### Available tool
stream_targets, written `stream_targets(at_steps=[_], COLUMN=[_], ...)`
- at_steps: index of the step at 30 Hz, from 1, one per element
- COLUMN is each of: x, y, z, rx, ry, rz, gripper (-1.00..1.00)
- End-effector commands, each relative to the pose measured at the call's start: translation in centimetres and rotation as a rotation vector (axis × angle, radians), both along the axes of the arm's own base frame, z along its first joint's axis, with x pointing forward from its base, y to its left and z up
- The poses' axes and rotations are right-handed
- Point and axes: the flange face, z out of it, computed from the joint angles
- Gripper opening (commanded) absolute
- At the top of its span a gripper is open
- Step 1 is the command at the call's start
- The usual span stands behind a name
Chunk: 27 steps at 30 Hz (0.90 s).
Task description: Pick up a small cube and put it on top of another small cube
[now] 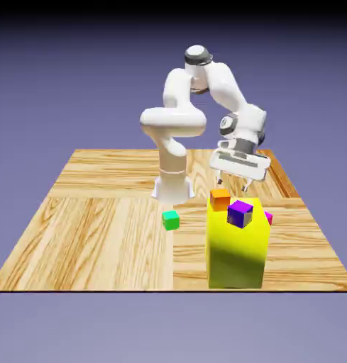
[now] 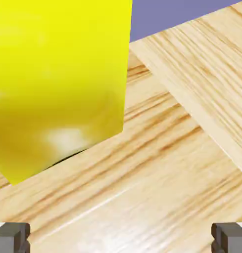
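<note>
The small green cube lies on the wooden table, left of the big yellow block in the exterior view. The small orange cube shows at the block's far left top corner; I cannot tell whether it rests on the block or stands behind it. My gripper hangs open just above and behind the orange cube, with nothing between its fingers. In the hand view the gripper shows only its grey fingertips at the bottom corners. That view holds the yellow block and bare wood; both cubes are out of it.
A purple cube sits on top of the yellow block. A magenta cube peeks out behind the block's right side. The robot's base stands behind the green cube. In the hand view the table's edge meets the backdrop.
</note>
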Motion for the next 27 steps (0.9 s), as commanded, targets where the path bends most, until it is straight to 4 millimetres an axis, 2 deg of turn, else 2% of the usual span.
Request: stream_targets(at_steps=[1, 8, 16, 18, 27], x=[-0.2, -1.3, -1.6, -1.6, -0.2], y=[-0.4, -4.1, -10.3, -12.1, -15.3], z=[-0.8, -5.8, -10.2, -10.9, -11.6], rx=[-0.011, -0.092, -0.188, -0.211, -0.327], ry=[-0.005, -0.063, -0.183, -0.222, -0.321], rz=[-0.029, -0.243, -0.504, -0.571, -0.624], gripper=[0.00, 0.00, 0.00, 0.00, 0.00])
